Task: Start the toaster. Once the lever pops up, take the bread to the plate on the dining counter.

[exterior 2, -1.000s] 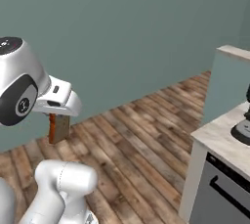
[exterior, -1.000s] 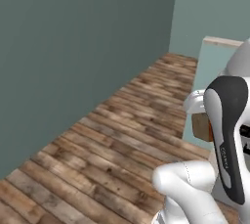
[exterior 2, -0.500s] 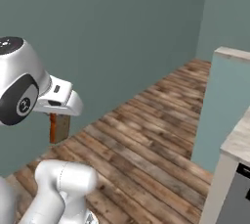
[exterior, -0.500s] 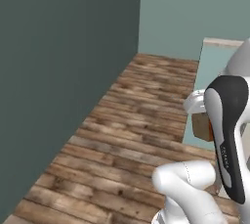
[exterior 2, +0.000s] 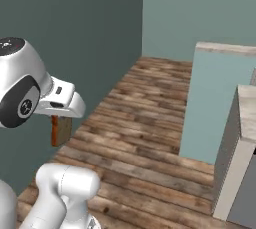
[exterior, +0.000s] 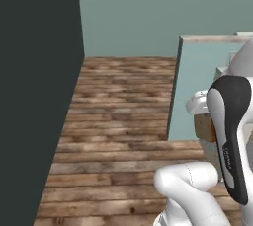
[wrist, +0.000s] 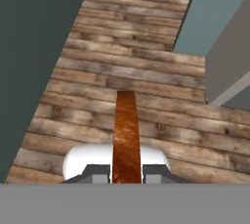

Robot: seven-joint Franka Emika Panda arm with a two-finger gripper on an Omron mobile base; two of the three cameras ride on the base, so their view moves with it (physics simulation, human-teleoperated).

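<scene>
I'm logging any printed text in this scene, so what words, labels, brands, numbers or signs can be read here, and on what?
Dark panel of the white robot arm: small pale lettering runs down it, too blurred to read.
Square toasted brown bread slice held in the gripper: no text.
Wooden plank floor, walls, pale counter end: none.

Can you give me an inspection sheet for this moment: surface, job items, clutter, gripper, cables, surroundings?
Surface: wooden plank floor; no worktop under the gripper.
Job's things: the bread held edge-on above the floor; toaster, plate: nothing seen.
Clutter: nothing seen.
Gripper: gripper shut on the bread, a finger either side.
Cables: nothing seen.
Surroundings: dark wall on the left, teal wall ahead, pale counter end with a beige top, grey cabinet corner on the right.
</scene>
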